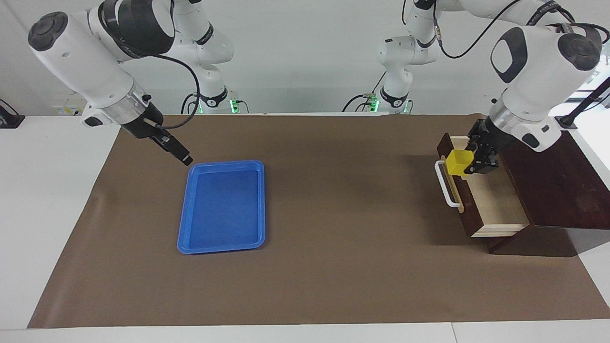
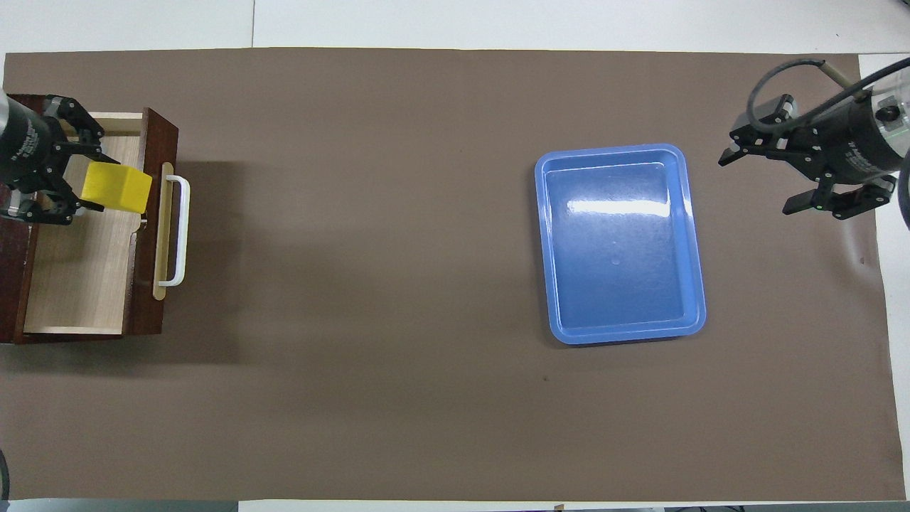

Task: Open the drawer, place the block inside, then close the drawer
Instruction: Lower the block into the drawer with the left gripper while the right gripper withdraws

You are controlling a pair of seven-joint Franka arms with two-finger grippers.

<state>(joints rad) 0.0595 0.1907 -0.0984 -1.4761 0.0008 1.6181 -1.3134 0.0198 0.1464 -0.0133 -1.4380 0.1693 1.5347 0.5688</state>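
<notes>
The drawer (image 1: 495, 200) (image 2: 78, 284) stands pulled out of its dark wooden box (image 1: 548, 176) at the left arm's end of the table. Its pale inside shows, and its white handle (image 1: 445, 186) (image 2: 181, 231) faces the tray. My left gripper (image 1: 469, 164) (image 2: 85, 186) is shut on the yellow block (image 1: 459, 163) (image 2: 116, 190). It holds the block in the air over the drawer's front part, just inside the front panel. My right gripper (image 1: 187, 160) (image 2: 753, 186) hangs open and empty over the mat beside the tray, toward the right arm's end.
A flat blue tray (image 1: 221, 209) (image 2: 618, 249) with nothing in it lies on the brown mat (image 1: 333, 238) toward the right arm's end. Bare mat stretches between the tray and the drawer.
</notes>
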